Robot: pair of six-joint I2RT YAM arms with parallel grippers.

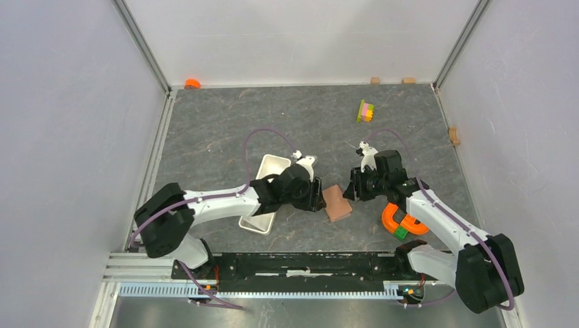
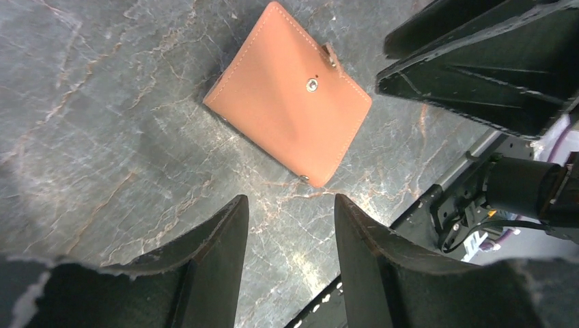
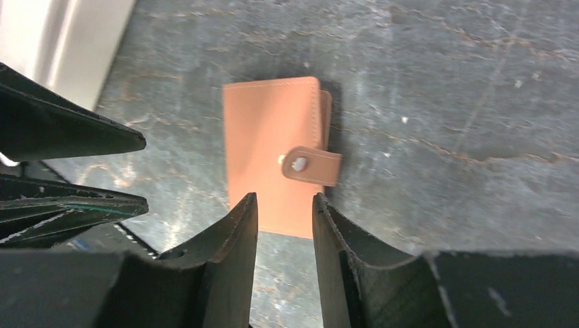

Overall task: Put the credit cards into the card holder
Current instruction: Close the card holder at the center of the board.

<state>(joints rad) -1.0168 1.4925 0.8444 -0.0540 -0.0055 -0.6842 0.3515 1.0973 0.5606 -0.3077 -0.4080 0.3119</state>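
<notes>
The card holder (image 1: 337,202) is a reddish-brown leather wallet lying flat on the grey table between my two grippers. It is folded shut, with its strap unsnapped and loose at the edge (image 3: 311,165). My left gripper (image 1: 318,195) hovers just left of it, open, with only bare table between its fingertips (image 2: 290,201); the wallet (image 2: 287,96) lies ahead of them. My right gripper (image 1: 351,188) stands at the wallet's right side, open and holding nothing, its fingertips (image 3: 284,198) just above the wallet's near edge (image 3: 273,157). No credit cards are in view.
A long white tray (image 1: 263,191) lies under my left arm, its corner showing in the right wrist view (image 3: 61,41). An orange and green object (image 1: 403,222) sits under my right arm. A coloured block stack (image 1: 366,111) and small wooden blocks (image 1: 453,135) lie farther back.
</notes>
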